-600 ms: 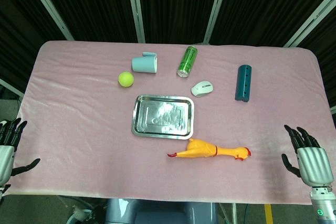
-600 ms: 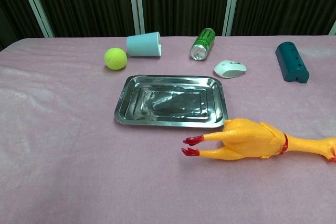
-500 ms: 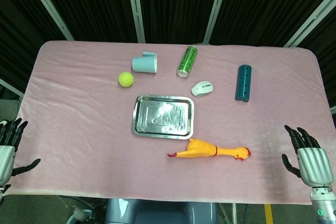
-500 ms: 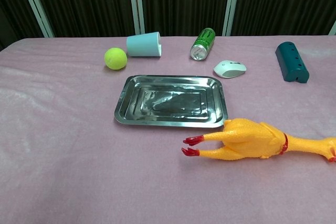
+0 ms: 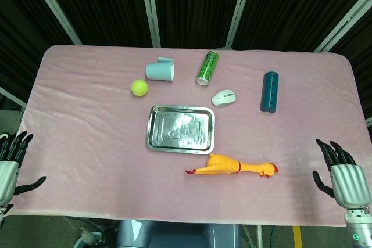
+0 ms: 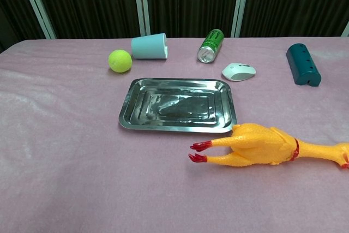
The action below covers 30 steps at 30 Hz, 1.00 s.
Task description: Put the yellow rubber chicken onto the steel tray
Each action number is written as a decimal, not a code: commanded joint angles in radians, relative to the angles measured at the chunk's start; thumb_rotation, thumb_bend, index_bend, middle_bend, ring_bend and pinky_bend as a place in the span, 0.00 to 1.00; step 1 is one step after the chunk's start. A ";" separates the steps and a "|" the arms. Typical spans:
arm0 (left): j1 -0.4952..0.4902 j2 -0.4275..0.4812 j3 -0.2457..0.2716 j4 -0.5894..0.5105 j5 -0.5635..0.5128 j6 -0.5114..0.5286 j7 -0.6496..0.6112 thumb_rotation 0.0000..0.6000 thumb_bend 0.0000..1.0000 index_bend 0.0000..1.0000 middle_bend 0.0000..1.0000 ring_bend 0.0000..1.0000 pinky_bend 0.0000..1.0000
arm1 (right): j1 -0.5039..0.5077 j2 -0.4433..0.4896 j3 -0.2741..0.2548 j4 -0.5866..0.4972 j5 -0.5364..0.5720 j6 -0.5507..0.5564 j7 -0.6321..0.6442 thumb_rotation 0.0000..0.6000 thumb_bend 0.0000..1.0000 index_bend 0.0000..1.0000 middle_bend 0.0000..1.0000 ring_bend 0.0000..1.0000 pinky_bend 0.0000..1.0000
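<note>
Both hands have slipped slightly lower at the table (image 5: 87,143) edges, the left hand (image 5: 8,166) and right hand (image 5: 346,179) empty with fingers spread, while the yellow rubber chicken (image 5: 232,166) lies on the cloth just beside the steel tray (image 5: 152,127).

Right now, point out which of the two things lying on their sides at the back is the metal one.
The green can, beside the pale blue cup. It has a printed green body and a silver end; the cup is plain.
</note>
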 commanded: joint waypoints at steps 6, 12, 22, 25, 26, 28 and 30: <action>-0.002 0.005 0.002 -0.011 0.012 -0.001 0.008 1.00 0.07 0.00 0.03 0.01 0.00 | 0.011 -0.004 -0.001 -0.005 -0.030 0.005 0.004 1.00 0.40 0.08 0.20 0.15 0.24; -0.004 0.010 -0.002 -0.014 0.008 -0.003 0.011 1.00 0.07 0.00 0.04 0.01 0.00 | 0.037 -0.009 -0.005 -0.015 -0.054 -0.026 0.012 1.00 0.40 0.10 0.20 0.17 0.26; -0.015 0.021 -0.010 -0.025 0.008 -0.015 0.017 1.00 0.07 0.00 0.03 0.01 0.00 | 0.181 -0.024 -0.012 -0.041 -0.079 -0.249 0.083 1.00 0.40 0.13 0.20 0.19 0.29; -0.018 0.025 -0.014 -0.031 0.003 -0.018 0.019 1.00 0.07 0.00 0.03 0.01 0.00 | 0.216 -0.035 -0.013 -0.040 -0.069 -0.313 0.078 1.00 0.40 0.15 0.20 0.19 0.29; -0.019 0.026 -0.016 -0.034 0.001 -0.019 0.020 1.00 0.07 0.00 0.03 0.01 0.00 | 0.234 -0.045 -0.015 -0.036 -0.065 -0.347 0.078 1.00 0.40 0.15 0.20 0.19 0.29; -0.021 0.028 -0.015 -0.038 0.001 -0.023 0.024 1.00 0.07 0.00 0.03 0.01 0.00 | 0.259 -0.062 -0.016 -0.024 -0.053 -0.394 0.083 1.00 0.40 0.16 0.20 0.20 0.30; -0.022 0.032 -0.013 -0.043 0.003 -0.028 0.029 1.00 0.07 0.00 0.03 0.01 0.00 | 0.285 -0.087 -0.014 -0.006 -0.036 -0.441 0.090 1.00 0.40 0.17 0.21 0.21 0.31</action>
